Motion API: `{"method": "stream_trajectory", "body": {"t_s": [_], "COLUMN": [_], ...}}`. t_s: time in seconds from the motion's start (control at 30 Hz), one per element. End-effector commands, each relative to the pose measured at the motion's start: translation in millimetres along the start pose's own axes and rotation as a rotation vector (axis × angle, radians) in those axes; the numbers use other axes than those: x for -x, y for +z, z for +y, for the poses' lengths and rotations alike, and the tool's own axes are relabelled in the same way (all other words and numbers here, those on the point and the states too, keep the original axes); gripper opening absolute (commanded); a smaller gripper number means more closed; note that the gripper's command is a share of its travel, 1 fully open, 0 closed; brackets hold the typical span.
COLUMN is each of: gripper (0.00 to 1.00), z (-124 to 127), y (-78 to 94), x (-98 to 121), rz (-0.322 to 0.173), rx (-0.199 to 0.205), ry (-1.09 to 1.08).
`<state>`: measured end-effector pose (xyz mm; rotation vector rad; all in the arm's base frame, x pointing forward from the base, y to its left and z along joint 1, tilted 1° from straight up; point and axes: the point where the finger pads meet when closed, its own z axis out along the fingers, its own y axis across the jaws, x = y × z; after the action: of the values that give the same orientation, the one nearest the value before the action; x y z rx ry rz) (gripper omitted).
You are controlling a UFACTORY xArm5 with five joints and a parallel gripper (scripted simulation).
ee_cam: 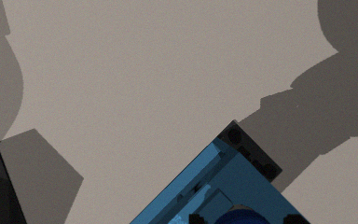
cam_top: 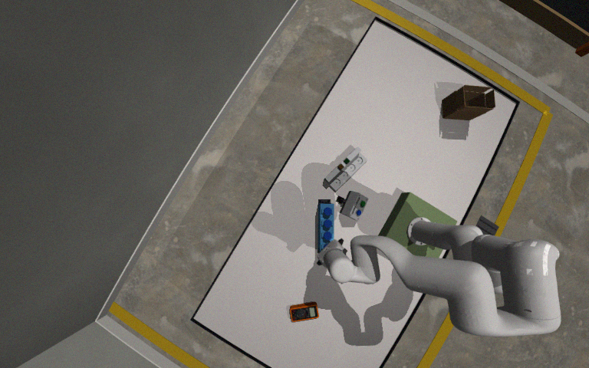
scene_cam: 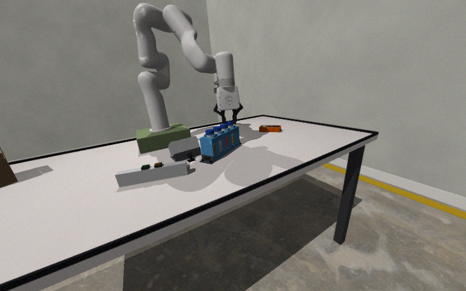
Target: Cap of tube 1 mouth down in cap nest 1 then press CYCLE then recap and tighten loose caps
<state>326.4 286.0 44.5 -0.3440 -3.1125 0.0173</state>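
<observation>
The blue tube rack (cam_top: pixel 325 225) stands on the white table, and three blue caps show on it from above. A fourth blue cap (scene_cam: pixel 229 123) sits on the tube at the rack's end nearest the orange meter. My gripper (scene_cam: pixel 227 118) points straight down over that cap, with its fingers spread on either side, open. In the wrist view the cap (ee_cam: pixel 242 217) shows at the bottom edge between two black fingertips. The grey cap tray (scene_cam: pixel 153 173) has all its nests empty and neither lamp looks lit. The grey key housing (cam_top: pixel 353 205) carries a green key (cam_top: pixel 362 202) and a blue key (cam_top: pixel 358 212).
An orange meter (cam_top: pixel 304 311) lies near the table's end beyond the rack. A brown open box (cam_top: pixel 468 102) stands at the table's far corner. The arm stands on a green base block (cam_top: pixel 416 221) next to the key housing.
</observation>
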Motion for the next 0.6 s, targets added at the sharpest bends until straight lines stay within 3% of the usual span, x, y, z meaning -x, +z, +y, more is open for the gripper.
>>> {"method": "stream_trajectory", "body": {"t_s": [0.0, 0.57], "gripper": [0.46, 0.46], "z": [0.9, 0.9], "y": [-1.2, -1.2], "x": [0.7, 0.7], "rz": [-0.006, -0.005], "rx": [0.000, 0.003], "ry": [0.166, 0.849]}}
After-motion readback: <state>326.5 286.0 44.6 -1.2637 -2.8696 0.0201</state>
